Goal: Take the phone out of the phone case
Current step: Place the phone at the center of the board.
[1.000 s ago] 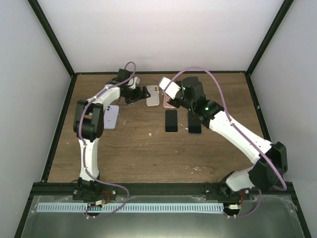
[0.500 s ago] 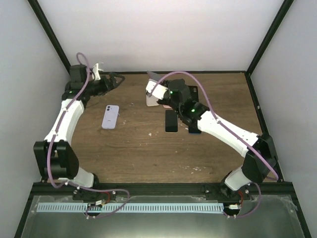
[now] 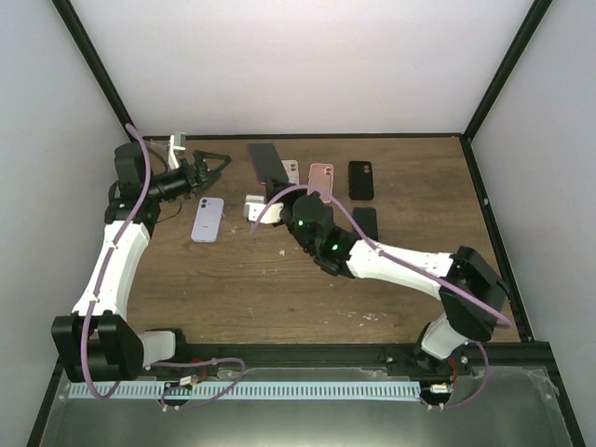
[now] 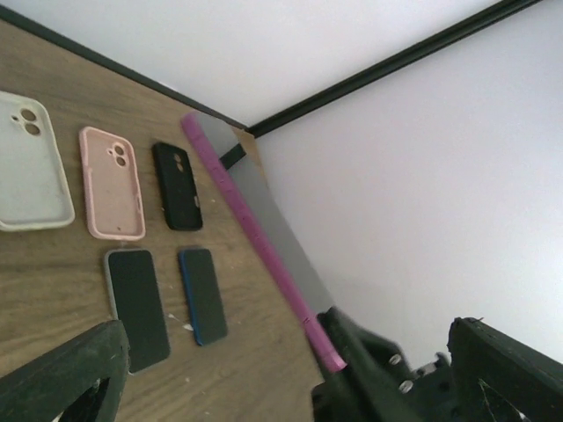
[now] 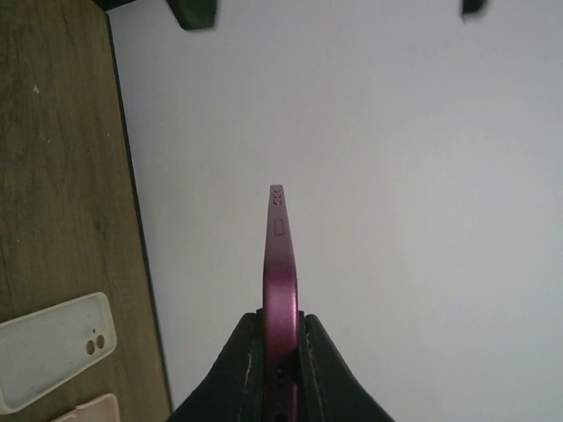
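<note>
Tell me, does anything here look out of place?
The magenta-edged phone: the right gripper holds it edge-on in the air, while the pink case and black case lie flat on the table.

This is a robot test lab. A wooden table [image 3: 279, 298] sits inside a plain box. White walls [image 3: 298, 65] stand behind the table and at both its sides, with black bars [image 3: 100, 79] at the corners. A left arm [image 3: 116, 251] and a right arm [image 3: 400, 264] are bolted at the table's near edge. Phone cases [image 3: 321, 175] lie in a row at its far side.
</note>
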You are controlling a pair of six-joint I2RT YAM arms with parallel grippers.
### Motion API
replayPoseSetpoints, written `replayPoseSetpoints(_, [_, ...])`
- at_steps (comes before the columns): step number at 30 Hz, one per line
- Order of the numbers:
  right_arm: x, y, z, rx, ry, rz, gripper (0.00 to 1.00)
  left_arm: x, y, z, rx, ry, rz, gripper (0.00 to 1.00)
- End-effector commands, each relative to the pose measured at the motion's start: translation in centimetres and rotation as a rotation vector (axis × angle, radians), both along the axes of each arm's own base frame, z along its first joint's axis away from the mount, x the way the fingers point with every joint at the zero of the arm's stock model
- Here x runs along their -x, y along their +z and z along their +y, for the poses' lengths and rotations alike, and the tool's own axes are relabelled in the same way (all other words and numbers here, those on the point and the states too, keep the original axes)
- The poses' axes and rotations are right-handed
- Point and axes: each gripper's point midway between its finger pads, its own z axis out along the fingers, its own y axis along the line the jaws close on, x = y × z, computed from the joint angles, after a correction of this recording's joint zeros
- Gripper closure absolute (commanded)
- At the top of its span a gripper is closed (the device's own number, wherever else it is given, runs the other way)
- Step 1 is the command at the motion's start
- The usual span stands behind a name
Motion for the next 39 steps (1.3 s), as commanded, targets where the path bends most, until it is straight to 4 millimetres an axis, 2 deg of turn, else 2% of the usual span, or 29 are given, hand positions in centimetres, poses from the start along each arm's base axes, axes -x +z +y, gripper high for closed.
replayPoseSetpoints(1, [2.3, 5.2, 0.5, -0.07, -0.02, -0.253, 0.99, 1.1, 1.0, -0.3, 0.088, -0.019, 0.016, 0.02])
replayPoseSetpoints(10, [4.8, 5.0, 2.5, -0.055, 0.005, -0.338, 0.99, 1.3, -0.9, -0.3, 0.14, -0.004, 0.081, 0.18])
replayPoseSetpoints(22, [6.1, 3.4, 4.4, -0.026, 0.044, -0.356, 0.99, 1.0, -1.6, -0.7, 0.178, -0.028, 0.094, 0.43])
replayPoseSetpoints(28, [6.6, 3.3, 4.9, -0.042, 0.058, -0.347, 0.99, 0.6, -2.9, -1.0, 0.191, -0.039, 0.132, 0.65])
replayPoseSetpoints(31, [6.6, 2.6, 4.9, -0.031, 0.055, -0.338, 0.99, 0.4, -3.3, -0.9, 0.203, -0.028, 0.14, 0.76])
replayPoseSetpoints(36, [6.7, 1.4, 4.7, -0.01, 0.066, -0.327, 0.99, 0.4, -4.0, -0.8, 0.191, -0.016, 0.152, 0.79])
replayPoseSetpoints(39, [6.7, 1.4, 4.9, -0.015, 0.066, -0.331, 0.99, 0.5, -4.2, -1.1, 0.209, -0.024, 0.161, 0.79])
